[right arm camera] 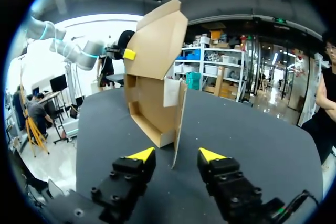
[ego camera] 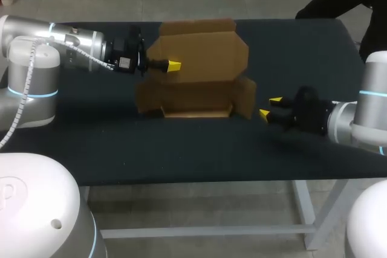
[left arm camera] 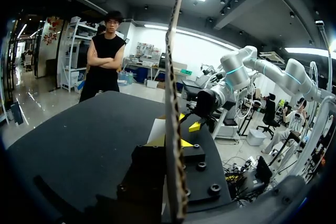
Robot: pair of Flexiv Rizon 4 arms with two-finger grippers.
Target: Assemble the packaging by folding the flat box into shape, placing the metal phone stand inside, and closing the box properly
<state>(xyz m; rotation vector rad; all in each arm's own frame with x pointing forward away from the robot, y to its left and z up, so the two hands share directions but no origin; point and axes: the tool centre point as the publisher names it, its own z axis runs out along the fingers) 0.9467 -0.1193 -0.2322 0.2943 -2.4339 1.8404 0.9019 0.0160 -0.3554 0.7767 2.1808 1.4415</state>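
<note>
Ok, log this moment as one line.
brown cardboard box: partly folded, lid upright | left end effector: shut on lid | right end effector: open, short of side flap | metal phone stand: not in view

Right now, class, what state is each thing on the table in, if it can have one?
cardboard box: partly folded, open, lid panel standing up.
left gripper: shut on the box's raised lid panel.
right gripper: open, holding nothing, just short of the box's side flap.
</note>
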